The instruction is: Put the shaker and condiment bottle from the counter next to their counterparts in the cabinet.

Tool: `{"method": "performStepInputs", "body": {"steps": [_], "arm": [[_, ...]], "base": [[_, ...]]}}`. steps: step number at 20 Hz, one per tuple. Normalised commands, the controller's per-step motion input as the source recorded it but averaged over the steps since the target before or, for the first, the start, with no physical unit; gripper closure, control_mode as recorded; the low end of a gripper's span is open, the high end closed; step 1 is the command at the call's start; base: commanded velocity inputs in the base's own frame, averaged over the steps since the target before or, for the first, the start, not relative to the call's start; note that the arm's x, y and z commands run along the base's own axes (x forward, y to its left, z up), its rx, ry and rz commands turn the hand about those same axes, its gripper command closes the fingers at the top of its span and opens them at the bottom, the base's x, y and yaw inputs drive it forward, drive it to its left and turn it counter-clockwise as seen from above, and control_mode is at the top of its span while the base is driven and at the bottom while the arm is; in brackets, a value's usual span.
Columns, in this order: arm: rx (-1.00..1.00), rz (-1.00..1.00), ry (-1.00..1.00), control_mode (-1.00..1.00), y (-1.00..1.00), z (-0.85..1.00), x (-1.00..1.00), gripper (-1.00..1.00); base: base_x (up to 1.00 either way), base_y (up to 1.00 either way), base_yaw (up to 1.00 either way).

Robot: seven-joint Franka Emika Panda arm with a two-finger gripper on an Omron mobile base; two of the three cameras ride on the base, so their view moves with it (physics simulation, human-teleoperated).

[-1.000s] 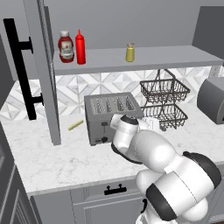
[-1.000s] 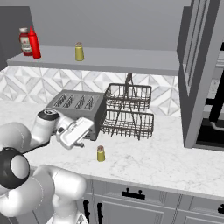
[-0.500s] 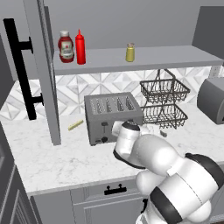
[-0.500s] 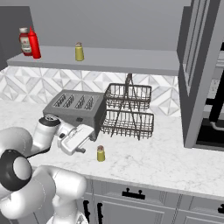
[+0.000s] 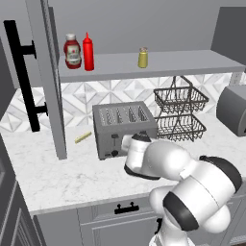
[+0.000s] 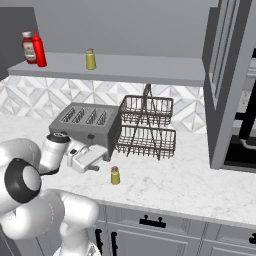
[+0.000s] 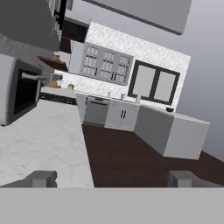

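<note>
Counting two shakers: one on the counter (image 6: pixel 180 185), one (image 6: pixel 90 59) shelved.

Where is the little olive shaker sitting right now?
In the right base view the shaker stands upright on the marble counter, near its front edge, in front of the toaster and the wire basket rack.

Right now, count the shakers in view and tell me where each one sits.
2. One yellow shaker stands on the cabinet shelf, apart from the two red bottles at its end. The other shaker stands on the counter before the toaster. More may be hidden.
</note>
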Motion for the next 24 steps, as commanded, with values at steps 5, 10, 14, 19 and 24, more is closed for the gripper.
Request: {"method": "performStepInputs", "body": {"steps": [5,10,14,19,24], "arm": [[0.0,0.01,0.11,-1.0,0.0,-0.31,-0.01,-1.0],[0.0,0.0,0.02,-1.0,0.0,-0.39,0.0,-1.0],[0.0,0.0,0.0,-1.0,0.0,-0.21,0.0,-1.0],[0.0,0.0,0.0,-1.0,0.0,-0.03,0.14,-1.0],[0.0,0.03,-0.04,-1.0,0.05,0.0,0.25,-1.0]], "base": [[0.0,0.0,0.0],[0.0,0.0,0.0],[0.0,0.0,0.0],[0.0,0.0,0.0],[0.0,0.0,0.0]]}}
